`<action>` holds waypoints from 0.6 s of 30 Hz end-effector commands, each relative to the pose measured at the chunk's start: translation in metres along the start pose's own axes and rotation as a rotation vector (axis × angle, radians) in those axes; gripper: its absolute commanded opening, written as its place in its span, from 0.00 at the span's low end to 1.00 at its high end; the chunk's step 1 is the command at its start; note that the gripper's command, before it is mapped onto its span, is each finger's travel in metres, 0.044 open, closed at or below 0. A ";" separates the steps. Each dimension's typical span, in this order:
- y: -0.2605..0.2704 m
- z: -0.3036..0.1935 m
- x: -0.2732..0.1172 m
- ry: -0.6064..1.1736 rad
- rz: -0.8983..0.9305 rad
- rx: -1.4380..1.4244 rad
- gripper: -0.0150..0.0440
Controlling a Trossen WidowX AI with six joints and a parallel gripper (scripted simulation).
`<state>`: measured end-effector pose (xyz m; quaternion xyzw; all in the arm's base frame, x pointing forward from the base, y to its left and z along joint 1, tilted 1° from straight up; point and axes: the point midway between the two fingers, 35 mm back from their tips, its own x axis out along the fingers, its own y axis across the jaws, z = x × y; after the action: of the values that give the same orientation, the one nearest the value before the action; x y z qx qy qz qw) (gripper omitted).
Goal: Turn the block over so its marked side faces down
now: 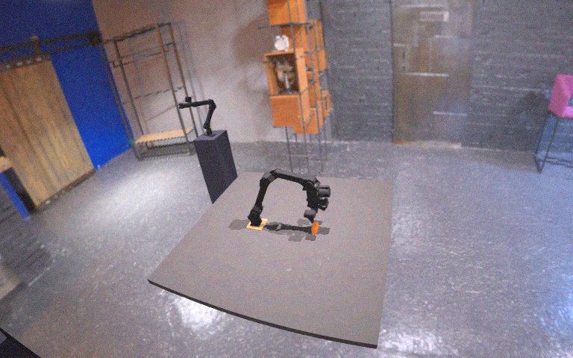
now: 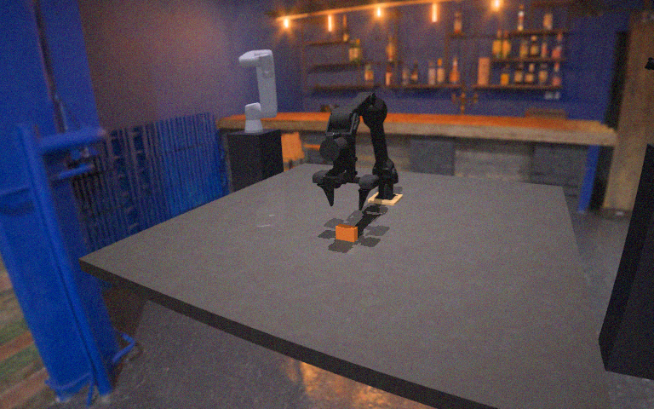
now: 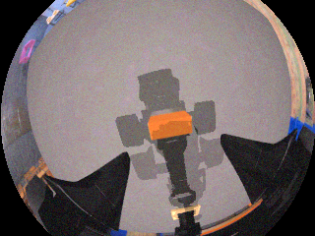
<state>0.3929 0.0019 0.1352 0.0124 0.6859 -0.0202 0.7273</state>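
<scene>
Block (image 2: pixel 346 233) small in every view; marked side too small to tell, underside hidden. Top view: block (image 1: pixel 314 228) only orange speck, gripper (image 1: pixel 311 215) fingers blurred together. Wrist view: fingers cut by lens rim, tips in sight; table (image 3: pixel 86 79) edges smeared, room beyond unreadable.
</scene>
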 end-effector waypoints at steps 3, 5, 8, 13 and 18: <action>0.001 -0.003 0.027 0.017 0.004 0.002 1.00; 0.001 -0.003 0.029 0.017 0.004 0.002 1.00; 0.000 -0.003 0.041 0.017 0.004 0.002 1.00; 0.000 -0.003 0.047 0.017 0.004 0.002 1.00; 0.000 -0.003 0.055 0.017 0.004 0.002 1.00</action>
<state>0.3937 0.0010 0.0861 0.0132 0.6906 -0.0210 0.7229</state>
